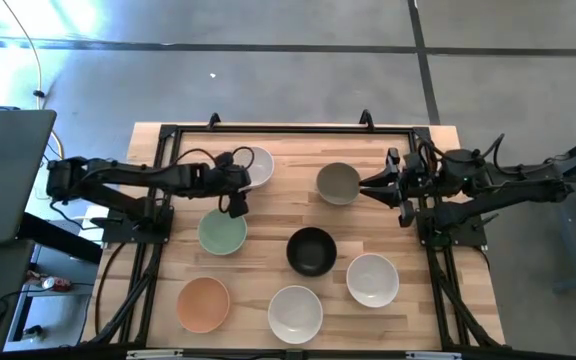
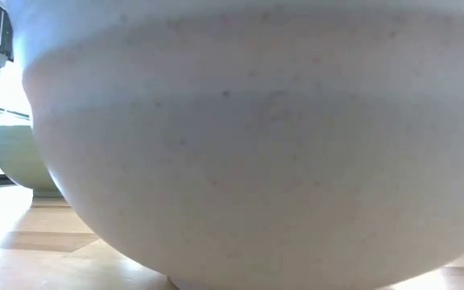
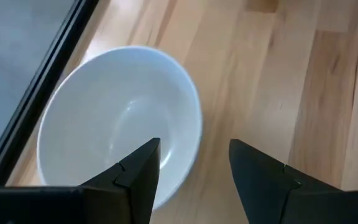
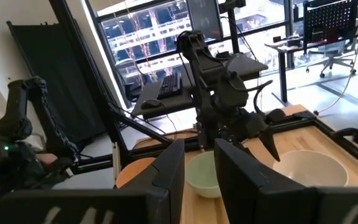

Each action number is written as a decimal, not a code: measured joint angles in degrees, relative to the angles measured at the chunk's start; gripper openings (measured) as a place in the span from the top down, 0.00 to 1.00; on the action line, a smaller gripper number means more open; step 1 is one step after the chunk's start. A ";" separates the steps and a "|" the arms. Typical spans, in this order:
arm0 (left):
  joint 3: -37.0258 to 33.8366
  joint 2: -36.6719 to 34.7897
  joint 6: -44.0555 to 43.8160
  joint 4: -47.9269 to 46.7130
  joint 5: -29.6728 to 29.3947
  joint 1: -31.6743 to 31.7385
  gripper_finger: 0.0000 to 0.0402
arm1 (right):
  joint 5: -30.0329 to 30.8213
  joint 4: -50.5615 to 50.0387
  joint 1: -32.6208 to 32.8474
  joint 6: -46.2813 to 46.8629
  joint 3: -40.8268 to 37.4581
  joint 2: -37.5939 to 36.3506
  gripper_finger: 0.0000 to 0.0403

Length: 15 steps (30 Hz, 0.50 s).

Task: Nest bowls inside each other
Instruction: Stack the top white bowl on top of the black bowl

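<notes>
Grey concrete floor lies all around the pale wooden tabletop (image 1: pixel 268 250), which fills the middle of the high view.

Near the upper left of the tabletop sits a small round smooth white bowl (image 1: pixel 255 166). The left gripper (image 1: pixel 236 182) hangs just over its lower edge. In the left wrist view its two dark fingers (image 3: pixel 138 174) stand partly open and hold nothing, with the bowl's rim between them. This looks like the start of a pick. To do it well, the fingers should come straight down, one inside the rim and one outside, then squeeze gently so the bowl does not slip or tip.

Just below the left gripper sits a round mint green bowl (image 1: pixel 222 231), a good place to drop the white one in. The black frame bar (image 1: pixel 163 160) runs near the white bowl, so the arm should lift up before it moves.

At the upper right, the right gripper (image 1: pixel 368 185) waits beside a round grey bowl (image 1: pixel 338 183), its fingers partly apart and empty.

Other bowls sit well apart lower down: a black bowl (image 1: pixel 311 250), a peach-orange bowl (image 1: pixel 203 304), and two more white bowls (image 1: pixel 295 313). One of them fills the low view.
</notes>
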 joint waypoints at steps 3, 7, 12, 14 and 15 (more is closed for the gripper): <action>2.73 2.25 1.45 0.00 0.74 0.59 0.55 | 0.01 0.01 0.00 0.80 0.00 0.00 0.81; 7.34 5.84 2.71 -2.31 2.29 2.38 0.55 | 0.00 0.01 0.00 0.82 0.00 0.00 0.81; 13.84 10.64 3.33 -8.99 4.83 4.36 0.55 | -0.12 0.01 0.00 0.82 0.00 0.00 0.81; 16.11 12.61 3.15 -11.53 5.82 4.92 0.55 | -0.38 0.00 0.00 0.81 0.00 0.00 0.81; 17.06 13.44 2.83 -12.84 5.86 5.25 0.55 | -0.38 -0.01 0.00 0.82 0.00 0.00 0.81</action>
